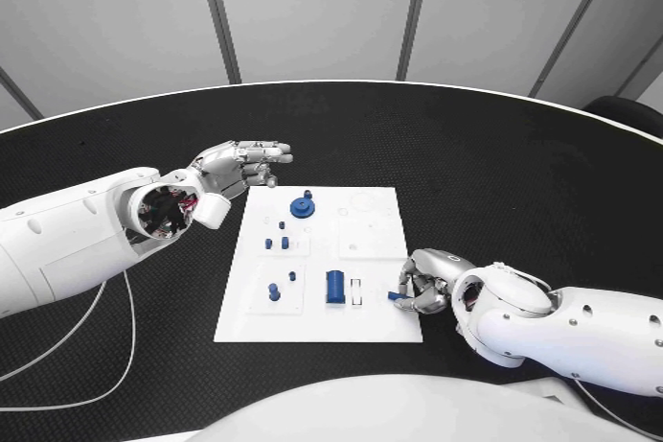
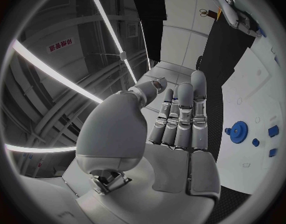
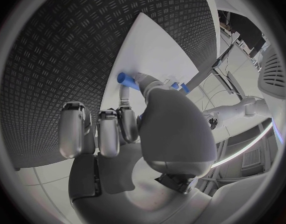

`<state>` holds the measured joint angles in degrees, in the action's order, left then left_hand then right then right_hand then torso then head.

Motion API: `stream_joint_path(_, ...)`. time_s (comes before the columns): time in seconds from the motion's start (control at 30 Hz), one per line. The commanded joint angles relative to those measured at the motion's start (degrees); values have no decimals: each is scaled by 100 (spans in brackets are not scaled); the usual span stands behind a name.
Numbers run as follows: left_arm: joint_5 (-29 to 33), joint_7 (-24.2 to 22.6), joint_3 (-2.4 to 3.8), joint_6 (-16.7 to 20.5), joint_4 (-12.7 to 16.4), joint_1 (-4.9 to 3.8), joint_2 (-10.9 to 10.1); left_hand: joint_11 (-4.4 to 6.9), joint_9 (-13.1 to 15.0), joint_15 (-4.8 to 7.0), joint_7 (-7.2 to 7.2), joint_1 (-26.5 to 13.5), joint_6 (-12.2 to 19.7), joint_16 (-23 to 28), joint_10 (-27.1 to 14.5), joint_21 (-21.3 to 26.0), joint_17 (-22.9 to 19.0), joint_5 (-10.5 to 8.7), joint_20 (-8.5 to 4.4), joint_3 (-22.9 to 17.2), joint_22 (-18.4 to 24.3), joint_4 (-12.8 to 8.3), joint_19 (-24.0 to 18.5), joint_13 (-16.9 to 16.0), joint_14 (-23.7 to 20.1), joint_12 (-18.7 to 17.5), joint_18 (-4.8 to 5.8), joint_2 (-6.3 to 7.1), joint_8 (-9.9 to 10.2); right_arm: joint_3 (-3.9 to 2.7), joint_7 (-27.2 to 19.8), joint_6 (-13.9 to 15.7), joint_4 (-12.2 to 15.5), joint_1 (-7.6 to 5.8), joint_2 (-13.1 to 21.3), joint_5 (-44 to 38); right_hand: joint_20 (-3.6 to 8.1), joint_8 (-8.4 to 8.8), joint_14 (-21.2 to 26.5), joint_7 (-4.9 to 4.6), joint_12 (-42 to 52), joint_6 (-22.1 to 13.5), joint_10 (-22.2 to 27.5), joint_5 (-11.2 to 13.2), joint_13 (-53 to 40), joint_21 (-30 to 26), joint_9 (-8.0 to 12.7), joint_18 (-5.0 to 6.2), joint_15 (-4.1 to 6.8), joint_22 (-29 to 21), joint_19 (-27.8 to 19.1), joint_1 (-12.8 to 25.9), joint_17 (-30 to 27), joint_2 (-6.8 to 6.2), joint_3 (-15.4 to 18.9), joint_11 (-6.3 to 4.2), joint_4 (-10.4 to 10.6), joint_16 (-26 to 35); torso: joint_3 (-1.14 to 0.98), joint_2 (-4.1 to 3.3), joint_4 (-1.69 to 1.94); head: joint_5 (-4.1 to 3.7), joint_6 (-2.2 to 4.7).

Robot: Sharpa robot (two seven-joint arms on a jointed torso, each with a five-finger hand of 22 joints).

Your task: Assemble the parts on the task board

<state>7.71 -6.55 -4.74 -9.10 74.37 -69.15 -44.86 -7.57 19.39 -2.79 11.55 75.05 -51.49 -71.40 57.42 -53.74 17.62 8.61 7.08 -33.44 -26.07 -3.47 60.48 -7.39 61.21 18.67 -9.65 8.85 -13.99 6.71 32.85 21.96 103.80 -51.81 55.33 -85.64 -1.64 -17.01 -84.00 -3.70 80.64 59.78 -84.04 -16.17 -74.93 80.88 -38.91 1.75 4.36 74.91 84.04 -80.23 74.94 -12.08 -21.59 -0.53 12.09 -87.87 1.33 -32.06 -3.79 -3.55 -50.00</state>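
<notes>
Item: flat white rectangular task board (image 1: pixel 371 269), lying in the middle of a black textured round table (image 1: pixel 525 174). On the board stood or lay several small blue parts: a blue toothed gear wheel (image 1: pixel 300 208) near the far edge with a small blue peg (image 1: pixel 308 194) just beyond it; a group of short blue pegs (image 1: pixel 282 242) in the middle left section; further small blue pegs (image 1: pixel 274 290) in the near left section; and a larger dark blue cylinder lying on its side near the middle of the near half, beside a small white slotted piece (image 1: pixel 356 292). Left hand (image 1: pixel 243 166): above the table, just off the board's far left corner, holding nothing; in the left wrist view its fingers (image 2: pixel 183 115) lay straight and side by side, thumb set a little apart. Right hand (image 1: pixel 424 283): at the board's near right edge, fingers curled down; the right wrist view showed thumb and a finger pinching a small light blue cylindrical peg (image 3: pixel 126 79) against the board's surface.
</notes>
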Motion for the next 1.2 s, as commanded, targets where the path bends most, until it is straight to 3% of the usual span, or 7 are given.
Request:
stream_joint_path(0.03, -2, 0, 0, -2, -3, 0, 6, 11, -5, 7, -8, -4, 27, 6, -42, 26, -8, 20, 44, -7, 6, 24, -15, 10, -43, 33, -97, -9, 22, -1, 3, 86, 95, 0, 31, -8, 42, -43, -523, 10, 30, 50, -202, -166, -986, 28, 52, -8, 30, 1283, 448, 69, 1128, 58, -499, -36, -385, -35, -5, 0, 0, -7, 0)
stream_joint_path(0.17, -4, 1, 0, -2, -12, 0, 15, 11, -6, 6, -8, -1, 29, 5, -45, 28, -8, 21, 45, -9, 8, 28, -14, 10, -44, 36, -98, -10, 21, -4, 3, 216, 252, -1, 78, 1, 49, -103, -528, 19, 53, 35, -221, -462, -1000, 60, -67, -14, 37, 1292, 456, 207, 1149, 83, -736, -45, -521, -45, -1, 0, 2, -17, 0)
stream_joint_path(0.37, -5, 3, 0, -3, -22, 1, 33, 11, -6, 6, -8, -1, 29, 5, -45, 28, -8, 21, 45, -9, 8, 28, -14, 10, -44, 36, -98, -10, 21, -15, -10, 367, 403, -4, 111, 81, 51, -155, -530, 19, 69, -25, -236, -576, -1010, 76, -183, -17, 39, 1296, 459, 350, 1158, 107, -869, -45, -619, -49, 16, 3, 5, -16, 0)
stream_joint_path(0.57, -5, 5, 0, -2, -29, 1, 41, 11, -6, 6, -8, -1, 29, 5, -45, 28, -8, 21, 45, -9, 8, 28, -14, 10, -44, 36, -98, -10, 21, -41, -50, 536, 434, -7, 62, 313, 52, -181, -533, 23, 75, -67, -244, -641, -1014, 86, -253, -19, 41, 1299, 462, 496, 1175, 120, -939, -47, -641, -57, 13, -1, 4, 5, 0)
stream_joint_path(0.8, -5, 5, 0, -6, -31, 1, 46, 11, -6, 6, -8, -1, 29, 5, -45, 28, -8, 21, 45, -9, 8, 28, -14, 10, -44, 36, -98, -10, 21, -75, -90, 655, 293, -11, -165, 490, 59, -212, -537, 48, 68, -72, -249, -621, -1010, 100, -316, -21, 53, 1303, 465, 677, 1192, 109, -986, -64, -635, -65, 7, -6, 10, 18, 0)
stream_joint_path(0.9, -5, 6, 0, -8, -33, 1, 49, 11, -6, 6, -8, -1, 29, 5, -45, 28, -8, 21, 45, -9, 8, 28, -14, 10, -44, 36, -98, -10, 21, -89, -103, 711, 185, -13, -297, 515, 68, -214, -539, 68, 72, -67, -256, -425, -1013, 116, -340, -24, 65, 1306, 469, 877, 1201, 92, -988, -80, -566, -69, 8, -8, 13, 14, 0)
stream_joint_path(1.2, -5, 11, 0, -11, -34, 0, 61, 11, -6, 6, -8, -1, 29, 5, -45, 28, -8, 21, 45, -9, 8, 28, -14, 10, -44, 36, -98, -10, 21, -133, -146, 790, -154, -21, -675, 604, 81, -219, -542, 83, 75, -22, -264, -393, -1016, 122, -362, -25, 77, 1308, 471, 1169, 1212, 69, -971, -93, -421, -74, 9, -12, 21, 30, 0)
